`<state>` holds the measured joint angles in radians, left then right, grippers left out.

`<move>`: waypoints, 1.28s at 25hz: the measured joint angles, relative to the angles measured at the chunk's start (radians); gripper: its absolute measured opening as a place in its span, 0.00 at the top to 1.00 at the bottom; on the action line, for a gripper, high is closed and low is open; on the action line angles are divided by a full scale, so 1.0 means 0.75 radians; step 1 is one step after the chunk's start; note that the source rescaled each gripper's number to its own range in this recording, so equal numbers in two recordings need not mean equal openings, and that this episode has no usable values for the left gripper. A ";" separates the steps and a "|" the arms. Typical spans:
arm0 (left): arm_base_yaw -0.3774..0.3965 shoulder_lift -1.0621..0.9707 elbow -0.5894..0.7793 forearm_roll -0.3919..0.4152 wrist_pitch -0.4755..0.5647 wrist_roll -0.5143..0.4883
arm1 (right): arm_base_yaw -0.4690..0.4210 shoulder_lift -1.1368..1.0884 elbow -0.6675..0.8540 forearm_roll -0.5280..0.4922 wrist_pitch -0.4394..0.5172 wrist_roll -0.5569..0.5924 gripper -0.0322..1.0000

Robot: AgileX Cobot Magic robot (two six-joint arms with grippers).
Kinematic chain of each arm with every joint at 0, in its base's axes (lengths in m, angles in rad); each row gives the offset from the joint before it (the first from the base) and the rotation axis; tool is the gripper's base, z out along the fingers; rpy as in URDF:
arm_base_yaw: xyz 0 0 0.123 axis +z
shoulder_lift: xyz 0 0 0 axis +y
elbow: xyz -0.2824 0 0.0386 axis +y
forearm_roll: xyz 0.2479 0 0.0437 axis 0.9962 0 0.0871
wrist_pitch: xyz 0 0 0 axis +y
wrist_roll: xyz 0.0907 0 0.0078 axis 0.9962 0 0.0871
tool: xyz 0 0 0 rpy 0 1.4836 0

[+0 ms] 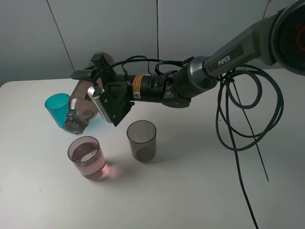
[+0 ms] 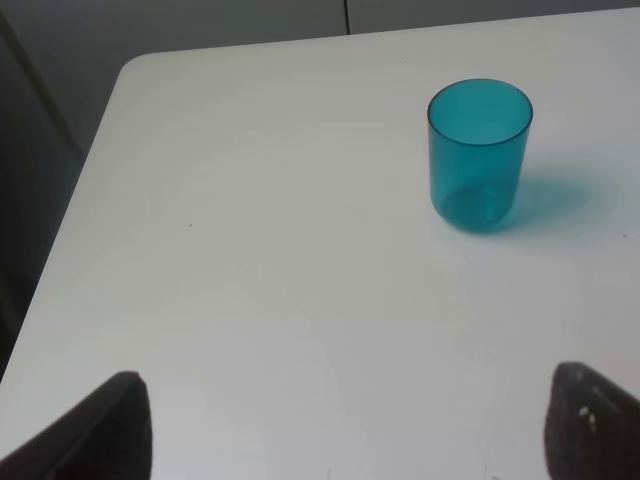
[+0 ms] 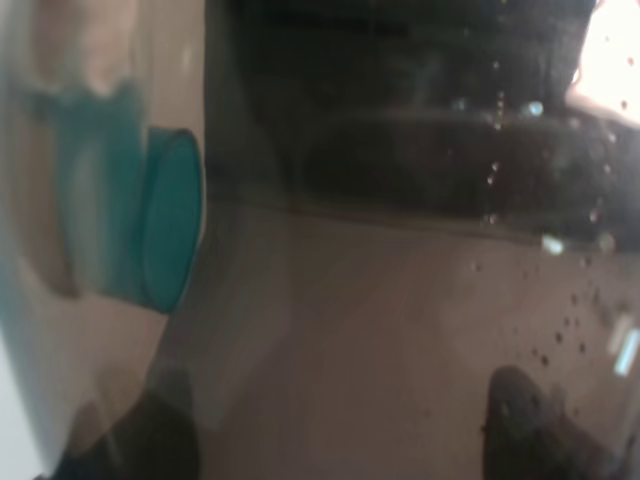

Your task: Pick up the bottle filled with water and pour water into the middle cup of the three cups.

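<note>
My right gripper (image 1: 106, 98) reaches across to the left side and is shut on the clear bottle (image 1: 82, 107). The bottle is tipped steeply, with its open mouth (image 1: 73, 124) down, just above and behind the pink cup (image 1: 87, 157). The pink cup stands between the teal cup (image 1: 57, 109) and the grey cup (image 1: 141, 140) and holds some water. In the right wrist view the bottle (image 3: 380, 300) fills the frame and the teal cup (image 3: 165, 230) shows through it. My left gripper (image 2: 350, 440) is open and empty above bare table, with the teal cup (image 2: 479, 155) ahead of it.
The white table (image 1: 190, 191) has its left edge and a rounded corner (image 2: 130, 70) near the teal cup. Black cables (image 1: 243, 119) hang from the right arm over the right side of the table. A grey wall stands behind.
</note>
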<state>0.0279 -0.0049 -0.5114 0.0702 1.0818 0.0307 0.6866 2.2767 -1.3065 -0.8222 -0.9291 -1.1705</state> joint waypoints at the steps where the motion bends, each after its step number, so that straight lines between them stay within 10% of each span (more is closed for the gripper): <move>1: 0.000 0.000 0.000 0.000 0.000 0.000 | 0.000 -0.003 0.000 -0.006 0.000 0.032 0.97; 8: 0.000 0.000 0.000 0.000 0.000 0.000 | 0.000 -0.053 0.000 -0.043 0.028 0.410 0.97; 22: 0.000 0.000 0.000 0.000 0.000 0.000 | -0.191 -0.287 0.009 0.116 0.247 1.798 0.97; 32: 0.000 0.000 0.000 0.000 0.000 0.000 | -0.490 -0.444 0.327 0.248 0.122 1.919 0.97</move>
<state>0.0279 -0.0049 -0.5114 0.0702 1.0818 0.0307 0.3193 1.9435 -1.0609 -0.6362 -0.8376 0.2691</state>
